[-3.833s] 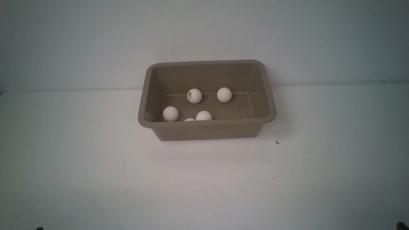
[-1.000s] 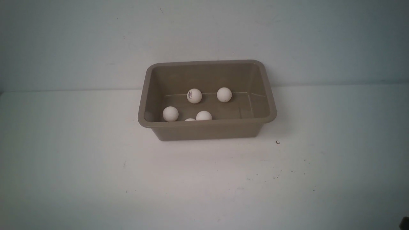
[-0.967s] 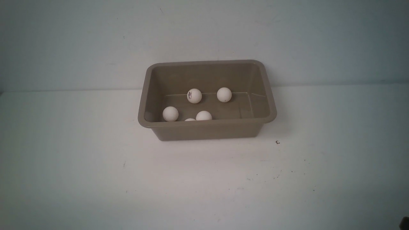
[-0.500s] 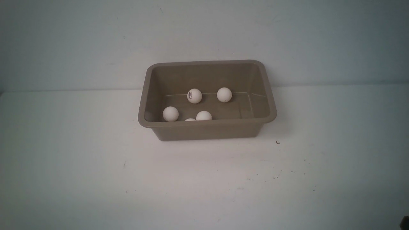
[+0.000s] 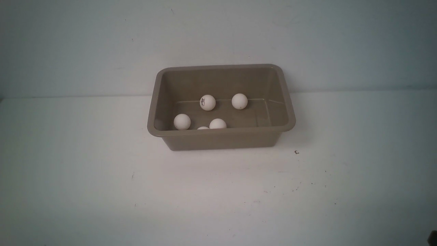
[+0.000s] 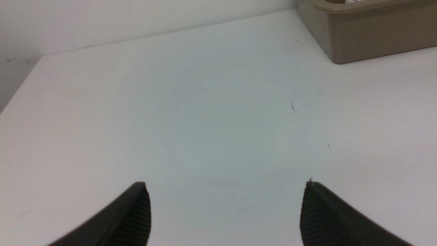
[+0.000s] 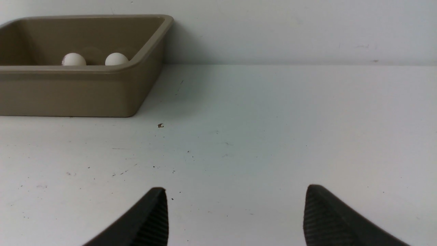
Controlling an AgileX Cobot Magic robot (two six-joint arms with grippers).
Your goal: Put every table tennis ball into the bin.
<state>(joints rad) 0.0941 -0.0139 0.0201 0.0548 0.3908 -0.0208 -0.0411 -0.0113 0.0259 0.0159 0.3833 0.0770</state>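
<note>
The taupe bin (image 5: 221, 136) stands at the middle back of the white table. Several white table tennis balls lie inside it: one with a dark logo (image 5: 207, 102), one beside it (image 5: 239, 101), one at the near left (image 5: 182, 121), one near the front wall (image 5: 217, 123), and a sliver of another (image 5: 202, 128). My left gripper (image 6: 225, 188) is open over bare table, the bin (image 6: 368, 37) well ahead of it. My right gripper (image 7: 235, 191) is open too, nothing between its fingers; two balls (image 7: 73, 59) (image 7: 116, 59) show over the bin's rim (image 7: 85, 68).
The white table (image 5: 102, 171) carries only small dark specks (image 5: 296, 152) near the bin. A pale wall (image 5: 102, 41) rises right behind the bin. A dark bit of my right arm (image 5: 433, 237) peeks in at the bottom right corner of the front view.
</note>
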